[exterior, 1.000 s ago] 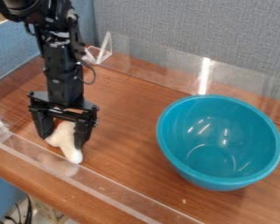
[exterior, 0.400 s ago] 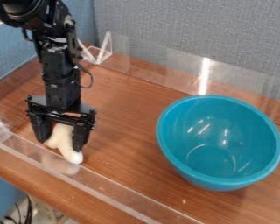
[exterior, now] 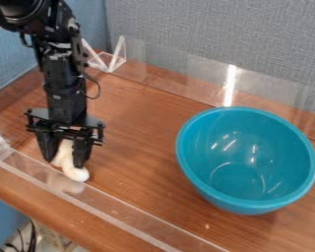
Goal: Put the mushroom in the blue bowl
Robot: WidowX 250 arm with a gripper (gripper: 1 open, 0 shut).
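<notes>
The cream-white mushroom [exterior: 75, 171] lies on the wooden table [exterior: 141, 138] near the front left, its lower end poking out below my fingers. My gripper [exterior: 68, 157] points straight down over it, and the black fingers [exterior: 51, 153] have drawn in against its sides. The mushroom still rests on the table. The glossy blue bowl [exterior: 272, 148] stands upright and empty at the right, about a hand's width from the gripper.
A low clear plastic wall [exterior: 121, 212] runs along the table's front edge, close to the mushroom. More clear panels [exterior: 207, 79] stand along the back. A grey-blue partition rises behind the table. The black arm [exterior: 62, 69] reaches in from the upper left.
The gripper has lowered a little and shifted slightly left over the mushroom. Its fingers, already close to its sides before, have closed in onto the mushroom. The bowl has not moved.
</notes>
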